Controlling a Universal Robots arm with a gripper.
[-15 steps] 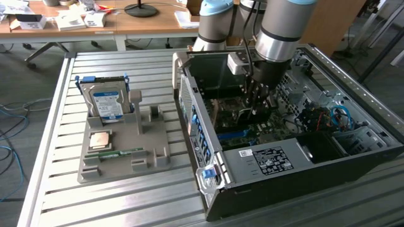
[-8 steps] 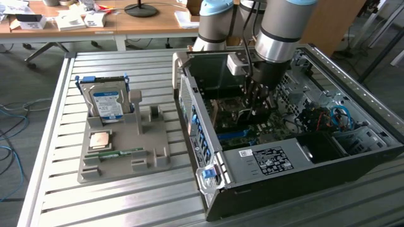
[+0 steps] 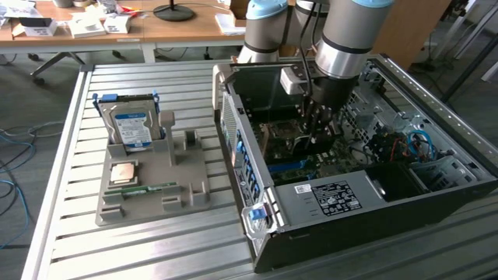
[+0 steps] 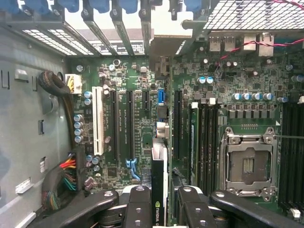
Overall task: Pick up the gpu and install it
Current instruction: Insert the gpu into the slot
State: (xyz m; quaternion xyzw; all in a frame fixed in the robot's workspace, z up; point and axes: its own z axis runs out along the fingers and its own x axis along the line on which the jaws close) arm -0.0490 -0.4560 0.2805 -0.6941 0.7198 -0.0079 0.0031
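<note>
Half-narrowed, clamped the gpu (image 4: 159, 190) in the gripper (image 4: 160, 213), with one black finger (image 4: 138, 209) against each flat face. Found the card deep inside the open computer case (image 3: 374, 233), right of centre in the exterior view, under the arm's silver wrist (image 3: 340, 55). Saw it edge-on from the wrist camera, with a green NVIDIA mark on its thin black edge. Stood on edge above the green motherboard (image 4: 190, 66); could not tell whether seated in a slot. Ran its long axis parallel to the expansion slots, away from the fingers toward the row of blue bracket clips (image 4: 97, 4) at the case wall.

Noted close neighbours: a white slot (image 4: 99, 121) and long black slots (image 4: 114, 126) on one side, memory slots (image 4: 204, 142) and an empty metal-framed CPU socket (image 4: 247, 164) on the other. Noted a bundle of coloured wires (image 4: 66, 178) by the grey side wall, well apart from the card.

In the exterior view's left half, found a grey fixture tray (image 3: 179, 192) on the slatted metal table (image 3: 155, 251), carrying an upright hard drive (image 3: 132, 125) with a blue-white label, a square processor chip (image 3: 123, 173) and a narrow green memory stick (image 3: 140, 189), all well apart from the case. Spotted a labelled power supply (image 3: 327, 198) at the case's near end, and wooden desks (image 3: 179, 29) along the top of the frame.
</note>
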